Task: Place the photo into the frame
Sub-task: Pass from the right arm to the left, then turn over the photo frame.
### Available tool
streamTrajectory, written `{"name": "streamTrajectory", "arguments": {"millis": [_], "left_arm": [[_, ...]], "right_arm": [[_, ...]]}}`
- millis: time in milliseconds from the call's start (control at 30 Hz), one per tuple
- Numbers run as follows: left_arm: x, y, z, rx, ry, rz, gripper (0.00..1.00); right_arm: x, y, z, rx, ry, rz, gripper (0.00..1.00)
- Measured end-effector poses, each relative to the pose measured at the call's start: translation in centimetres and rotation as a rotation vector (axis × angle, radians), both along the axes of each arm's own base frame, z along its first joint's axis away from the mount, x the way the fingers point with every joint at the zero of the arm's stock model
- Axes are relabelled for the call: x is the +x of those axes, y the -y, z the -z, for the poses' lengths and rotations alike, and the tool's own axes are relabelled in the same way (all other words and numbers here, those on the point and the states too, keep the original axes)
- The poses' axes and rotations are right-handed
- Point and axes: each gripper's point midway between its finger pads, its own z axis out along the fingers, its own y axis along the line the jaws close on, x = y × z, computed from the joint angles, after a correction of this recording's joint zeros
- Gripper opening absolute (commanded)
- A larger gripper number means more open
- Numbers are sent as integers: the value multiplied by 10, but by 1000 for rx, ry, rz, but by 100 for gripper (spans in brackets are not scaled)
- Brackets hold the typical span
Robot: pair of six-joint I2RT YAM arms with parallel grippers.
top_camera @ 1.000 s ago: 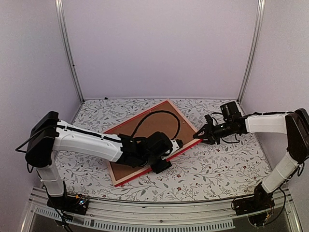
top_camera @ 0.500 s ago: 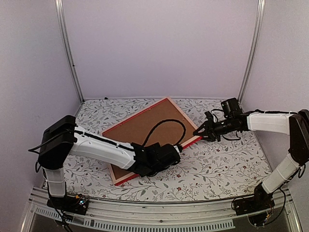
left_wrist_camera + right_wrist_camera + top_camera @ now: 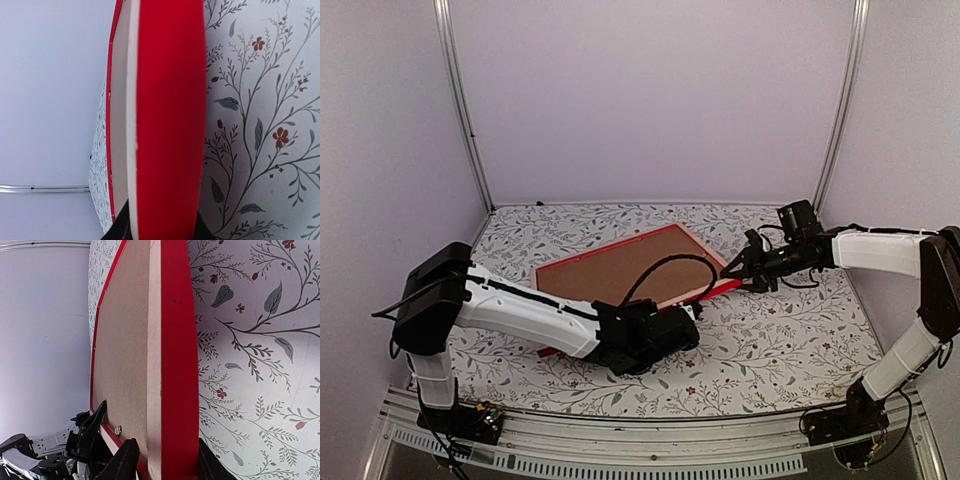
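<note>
Mid-picture, the frame [image 3: 620, 268] is held tilted above the bench [image 3: 775, 345], its thin red rail pinched by the left hand [image 3: 159, 229] in front and the right hand [image 3: 165, 460] opening at the right corner, so a twist or slip is risked if they are moved unevenly.

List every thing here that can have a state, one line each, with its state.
frame: back side up, gripped at one edge by the left pincer, looks tilted off the table.
backing board: seated in the frame's back.
left pincer: shut on the frame's edge.
right pincer: opening at the frame near its corner.
photo: not visible.
</note>
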Motion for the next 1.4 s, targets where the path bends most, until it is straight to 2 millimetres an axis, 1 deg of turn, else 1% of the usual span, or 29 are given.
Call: {"name": "streamTrajectory", "arguments": {"millis": [67, 200, 333, 433, 500, 600, 700, 833, 900, 933, 967, 1033, 1133, 1200, 1267, 1333, 1400], "left_arm": [[0, -1, -1, 10, -2, 4, 11], [0, -5, 1, 42, -7, 8, 0], [-1, -8, 2, 75, -14, 15, 0], [0, -9, -3, 76, -13, 19, 0], [0, -9, -9, 72, -7, 24, 0], [1, -8, -22, 71, 9, 34, 0], [4, -2, -41, 59, 38, 46, 0], [9, 11, -81, 3, 69, 67, 0], [11, 20, -104, -48, 73, 73, 0], [13, 26, -119, -88, 74, 76, 0], [15, 30, -129, -116, 72, 79, 0], [19, 41, -164, -195, 68, 92, 0], [25, 48, -220, -319, 71, 97, 0], [29, 50, -259, -411, 73, 95, 0], [35, 48, -289, -496, 70, 86, 0], [42, 43, -312, -578, 55, 76, 0], [49, 37, -323, -637, 29, 68, 0]], "right_arm": [[-1, 0, 1, -8, 8, -11, 47], [-3, 2, 2, -26, 16, -24, 59], [-1, 8, -2, -53, 36, -23, 70], [3, 17, -11, -67, 62, -8, 72], [7, 28, -19, -80, 85, 15, 73], [16, 45, -33, -102, 125, 55, 73], [23, 61, -47, -121, 165, 91, 74], [32, 83, -60, -145, 200, 137, 74], [37, 94, -64, -158, 208, 161, 74], [38, 97, -65, -162, 211, 167, 74], [39, 99, -66, -167, 215, 172, 74], [40, 103, -67, -175, 222, 174, 74], [41, 104, -68, -180, 226, 172, 74], [41, 105, -68, -185, 232, 168, 74], [41, 106, -67, -189, 233, 168, 74], [41, 107, -67, -192, 234, 171, 74], [42, 109, -67, -195, 233, 174, 73]]}}
